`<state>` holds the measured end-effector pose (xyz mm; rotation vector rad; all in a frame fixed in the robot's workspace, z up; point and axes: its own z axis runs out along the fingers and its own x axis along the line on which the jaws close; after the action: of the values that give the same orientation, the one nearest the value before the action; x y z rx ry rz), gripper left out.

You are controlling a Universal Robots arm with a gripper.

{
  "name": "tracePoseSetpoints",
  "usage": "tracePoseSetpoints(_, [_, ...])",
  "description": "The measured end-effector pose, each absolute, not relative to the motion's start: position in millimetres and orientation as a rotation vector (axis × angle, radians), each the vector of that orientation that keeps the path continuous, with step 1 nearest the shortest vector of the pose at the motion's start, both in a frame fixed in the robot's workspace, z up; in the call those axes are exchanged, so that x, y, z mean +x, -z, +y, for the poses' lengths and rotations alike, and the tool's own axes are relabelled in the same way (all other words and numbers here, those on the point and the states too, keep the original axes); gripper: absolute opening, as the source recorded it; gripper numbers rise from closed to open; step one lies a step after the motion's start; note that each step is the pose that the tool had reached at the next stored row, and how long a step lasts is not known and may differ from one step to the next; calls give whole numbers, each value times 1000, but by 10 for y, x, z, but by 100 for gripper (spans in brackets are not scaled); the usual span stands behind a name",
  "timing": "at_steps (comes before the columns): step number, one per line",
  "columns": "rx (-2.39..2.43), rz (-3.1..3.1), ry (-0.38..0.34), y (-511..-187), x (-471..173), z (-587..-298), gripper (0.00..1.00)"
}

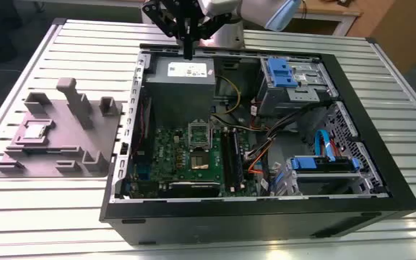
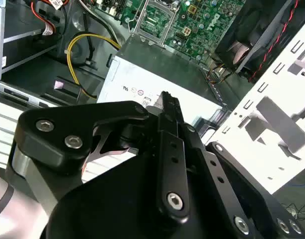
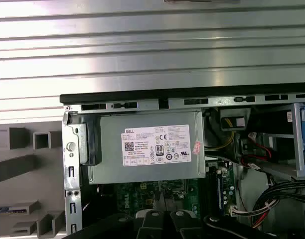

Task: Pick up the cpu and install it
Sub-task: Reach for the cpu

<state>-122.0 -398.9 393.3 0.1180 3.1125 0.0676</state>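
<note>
Gripper (image 1: 188, 52), black metal, fingers together w/ nothing held, is hanging over the grey power-supply box (image 1: 180, 73), while the small silvery square cpu (image 1: 36, 130) is lying well apart toward the exterior view's left, in the grey plastic fixture (image 1: 58, 149) on the slatted metal counter (image 1: 49, 216).

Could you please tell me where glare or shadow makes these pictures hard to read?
In the second wrist view the slotted case wall is washed out white and the gripper is a dark silhouette; in the first wrist view the table slats glare; in the exterior view the case interior is shadowed, the cpu evenly lit.
</note>
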Motion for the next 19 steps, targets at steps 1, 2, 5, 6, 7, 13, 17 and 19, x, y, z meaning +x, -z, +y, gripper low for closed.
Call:
tracePoseSetpoints(1, [118, 3113, -68, -3933, -1220, -3989, 10])
tracePoseSetpoints(2, [118, 3112, -68, -3933, -1250, -3989, 10])
tracePoseSetpoints(5, [118, 3112, -68, -3933, -1270, -3989, 10])
tracePoseSetpoints(6, [118, 3113, -68, -3933, -1272, -3989, 10])
tracePoseSetpoints(7, [118, 3112, -68, -3933, -1276, -3989, 10])
tracePoseSetpoints(13, [118, 3112, -68, -3933, -1302, -3989, 10])
tracePoseSetpoints(17, [118, 3112, -68, -3933, -1311, -3989, 10])
tracePoseSetpoints(19, [118, 3112, -68, -3932, -1317, -3989, 10])
